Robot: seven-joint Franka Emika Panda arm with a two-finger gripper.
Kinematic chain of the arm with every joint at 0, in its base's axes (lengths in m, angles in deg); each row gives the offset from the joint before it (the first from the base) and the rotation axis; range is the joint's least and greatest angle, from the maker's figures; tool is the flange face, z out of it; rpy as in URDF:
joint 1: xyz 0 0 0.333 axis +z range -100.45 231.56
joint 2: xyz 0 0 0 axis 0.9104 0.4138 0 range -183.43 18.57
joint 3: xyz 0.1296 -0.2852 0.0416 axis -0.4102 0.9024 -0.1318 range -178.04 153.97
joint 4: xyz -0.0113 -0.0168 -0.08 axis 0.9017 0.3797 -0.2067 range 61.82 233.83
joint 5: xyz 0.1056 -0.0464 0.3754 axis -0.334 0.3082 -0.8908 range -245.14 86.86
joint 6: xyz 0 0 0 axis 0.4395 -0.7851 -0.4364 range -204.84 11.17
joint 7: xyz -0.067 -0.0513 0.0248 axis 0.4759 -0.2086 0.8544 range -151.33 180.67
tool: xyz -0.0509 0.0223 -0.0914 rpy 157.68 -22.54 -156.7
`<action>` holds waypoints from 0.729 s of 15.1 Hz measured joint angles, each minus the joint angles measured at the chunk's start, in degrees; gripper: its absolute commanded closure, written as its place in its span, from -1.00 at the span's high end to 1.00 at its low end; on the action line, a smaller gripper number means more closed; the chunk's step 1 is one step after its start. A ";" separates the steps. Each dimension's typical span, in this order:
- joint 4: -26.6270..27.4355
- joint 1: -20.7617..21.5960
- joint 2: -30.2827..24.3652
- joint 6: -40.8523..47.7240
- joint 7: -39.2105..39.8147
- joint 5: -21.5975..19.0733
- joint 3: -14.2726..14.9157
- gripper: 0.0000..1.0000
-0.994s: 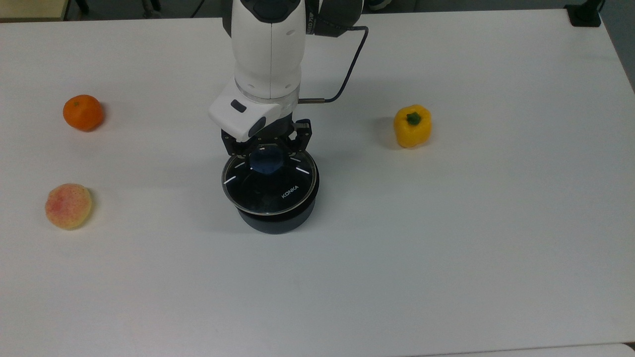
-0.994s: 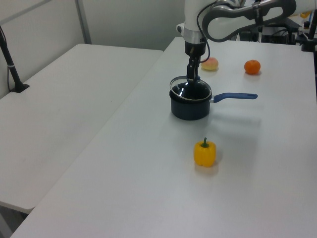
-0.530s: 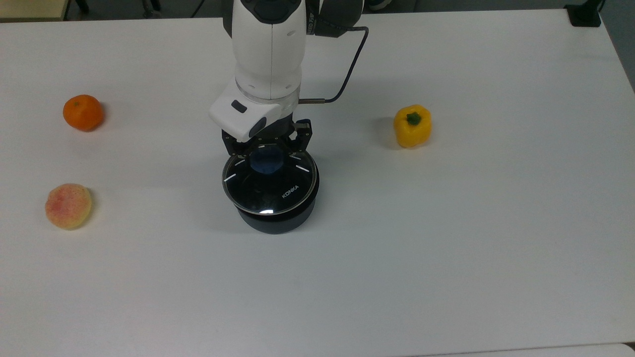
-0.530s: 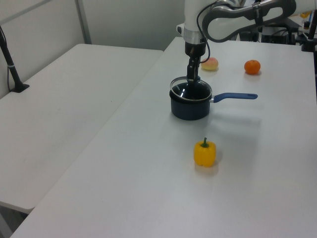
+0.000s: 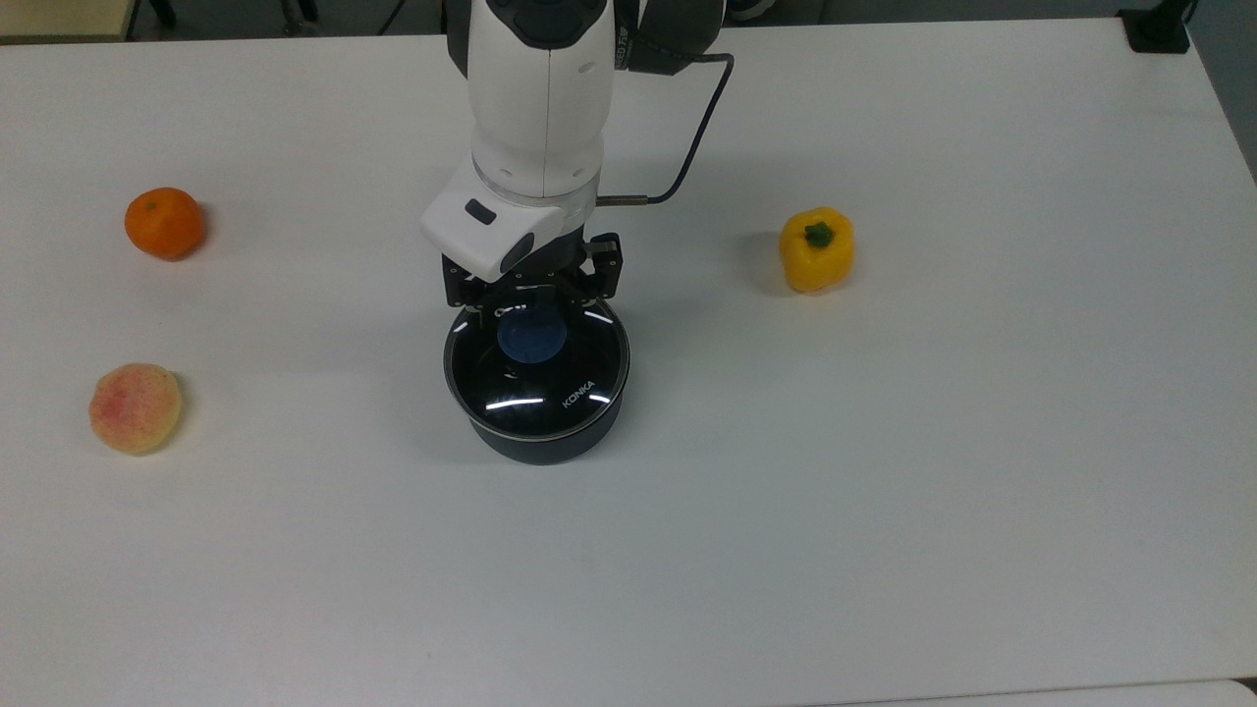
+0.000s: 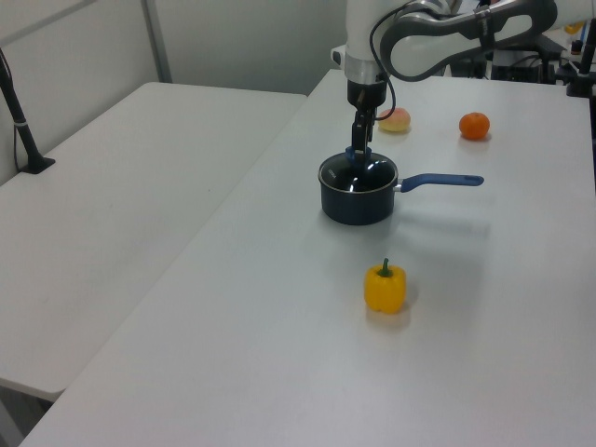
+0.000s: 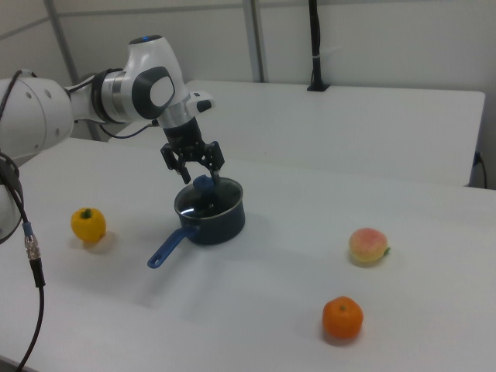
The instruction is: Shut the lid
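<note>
Lid [image 5: 538, 378] flat on saucepan [image 6: 356, 200], open gripper [image 7: 198, 172] above knob [image 5: 530, 337]; pepper [image 5: 816, 249], orange [image 5: 164, 223], peach [image 5: 135, 407] well apart.

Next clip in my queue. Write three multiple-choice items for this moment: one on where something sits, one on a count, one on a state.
1. In the top view, where is the yellow pepper relative to the saucepan?
A. to its right
B. to its left
C. inside it

2. How many pieces of produce lie on the table?
A. one
B. three
C. five

3. How does the lid stand?
A. leaning against the pepper
B. flat on the table beside the pan
C. seated on the saucepan

Key: 1 A, the pepper lies toward the top view's right, apart from the pan. 2 B, the orange, the peach and the pepper. 3 C, its rim lines up with the pan's rim in the top view and the left view, with the open pincer just above the blue knob.
</note>
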 measured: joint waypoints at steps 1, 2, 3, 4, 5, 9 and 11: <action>0.05 0.00 0.00 0.00 0.00 0.31 -0.01 1.00; 0.05 0.00 0.00 0.00 -0.01 0.62 -0.03 1.00; 0.05 0.00 -0.02 0.00 -0.01 0.66 -0.05 1.00; 0.11 0.00 -0.13 0.00 -0.01 0.66 -0.06 1.00; 0.32 0.01 -0.46 0.01 -0.01 0.66 -0.08 1.00; 5.22 0.04 -8.86 4.87 -0.29 0.60 -0.22 1.00; 6.09 0.04 -13.40 11.23 -0.34 0.55 -0.23 1.00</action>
